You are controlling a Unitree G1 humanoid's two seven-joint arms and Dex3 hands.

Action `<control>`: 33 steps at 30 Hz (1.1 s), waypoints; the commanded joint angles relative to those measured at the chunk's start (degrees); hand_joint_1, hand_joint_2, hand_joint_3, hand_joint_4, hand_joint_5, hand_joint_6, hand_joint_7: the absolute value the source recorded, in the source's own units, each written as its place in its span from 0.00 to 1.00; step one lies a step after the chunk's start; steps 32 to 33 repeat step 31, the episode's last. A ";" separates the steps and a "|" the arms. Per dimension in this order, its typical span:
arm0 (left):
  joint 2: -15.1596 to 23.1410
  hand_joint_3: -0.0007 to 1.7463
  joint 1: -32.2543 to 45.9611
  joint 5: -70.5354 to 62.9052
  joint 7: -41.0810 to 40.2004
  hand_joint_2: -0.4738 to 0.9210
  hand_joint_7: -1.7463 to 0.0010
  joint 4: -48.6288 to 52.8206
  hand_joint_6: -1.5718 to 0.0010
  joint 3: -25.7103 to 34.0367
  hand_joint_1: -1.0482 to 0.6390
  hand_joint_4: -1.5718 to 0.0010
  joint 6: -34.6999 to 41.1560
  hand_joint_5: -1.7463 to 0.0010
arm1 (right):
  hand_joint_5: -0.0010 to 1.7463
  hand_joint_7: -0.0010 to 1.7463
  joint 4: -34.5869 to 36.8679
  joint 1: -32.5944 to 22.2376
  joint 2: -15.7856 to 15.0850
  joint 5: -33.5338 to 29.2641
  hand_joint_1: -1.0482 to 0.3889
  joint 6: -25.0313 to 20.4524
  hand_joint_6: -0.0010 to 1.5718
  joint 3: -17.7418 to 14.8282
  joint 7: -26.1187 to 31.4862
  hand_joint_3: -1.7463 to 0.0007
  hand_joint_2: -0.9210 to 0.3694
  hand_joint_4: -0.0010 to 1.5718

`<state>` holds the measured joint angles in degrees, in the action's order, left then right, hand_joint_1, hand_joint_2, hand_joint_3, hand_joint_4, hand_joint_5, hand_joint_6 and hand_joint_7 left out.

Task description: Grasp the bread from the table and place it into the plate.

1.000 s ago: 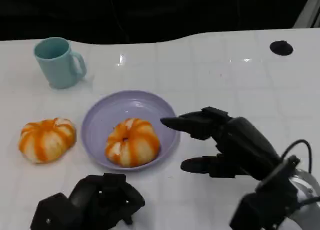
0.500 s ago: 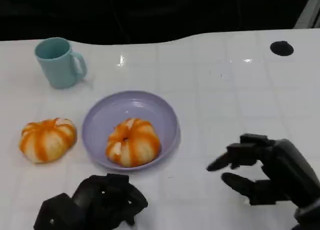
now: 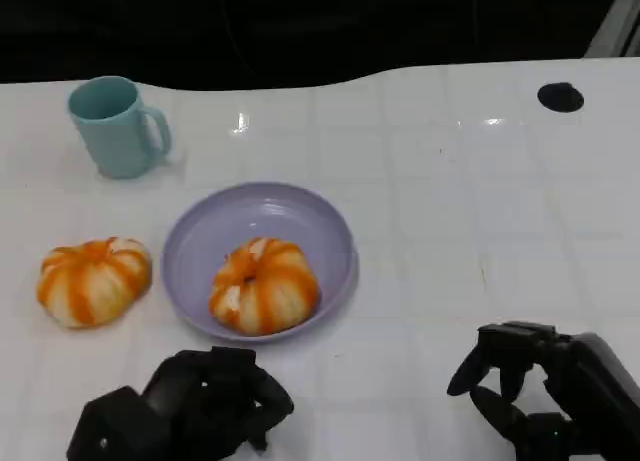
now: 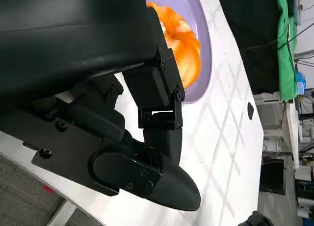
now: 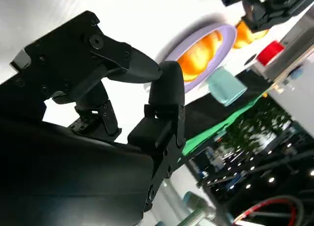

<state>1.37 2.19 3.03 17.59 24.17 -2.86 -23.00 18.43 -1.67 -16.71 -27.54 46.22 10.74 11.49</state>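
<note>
Gleaming white tiled table [image 3: 450, 161], black cloth behind it; both hands seemingly curled, holding nothing.

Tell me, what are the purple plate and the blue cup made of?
The plate looks like smooth plastic: even lilac colour, a thin rim and a soft, dull sheen. The cup could be glazed ceramic or plastic; its thick wall and plain matte blue-green surface fit either, so I can't be sure.

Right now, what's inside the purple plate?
One orange-and-white striped bread sits in the purple plate, toward its near side. The plate surface under the bread is covered and cannot be seen.
</note>
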 commanded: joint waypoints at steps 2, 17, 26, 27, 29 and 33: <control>1.11 0.00 -0.27 0.81 0.21 0.98 0.57 0.35 0.22 0.95 0.03 0.38 0.34 0.17 | 1.00 0.83 2.65 -0.08 0.30 -1.13 0.52 0.07 0.44 -0.34 1.90 0.37 0.32 0.52; 2.04 0.00 -1.46 1.01 0.82 0.98 0.56 2.36 0.22 1.54 0.02 0.38 -0.23 0.17 | 1.00 0.86 6.27 2.14 0.99 -4.60 0.51 0.20 0.43 0.57 5.43 0.37 0.33 0.53; 2.22 0.00 -1.90 1.06 1.22 0.98 0.56 3.28 0.22 1.72 0.02 0.38 -0.59 0.16 | 1.00 0.87 7.16 2.88 0.59 -5.14 0.51 0.46 0.42 1.42 6.02 0.38 0.33 0.53; 2.24 0.00 -1.85 0.89 1.07 0.98 0.56 3.12 0.22 1.69 0.02 0.38 -0.44 0.16 | 1.00 0.86 7.14 2.86 0.57 -5.16 0.51 0.44 0.42 1.46 6.06 0.39 0.33 0.54; 2.26 0.00 -1.79 0.73 0.95 0.98 0.56 2.96 0.22 1.67 0.02 0.38 -0.34 0.16 | 1.00 0.86 7.10 2.84 0.54 -5.20 0.51 0.40 0.42 1.49 6.11 0.39 0.33 0.54; 2.27 0.00 -1.92 0.57 0.89 0.98 0.56 3.32 0.22 1.67 0.02 0.38 -0.98 0.16 | 1.00 0.86 7.14 2.91 0.48 -5.06 0.51 0.54 0.42 1.54 5.96 0.39 0.33 0.54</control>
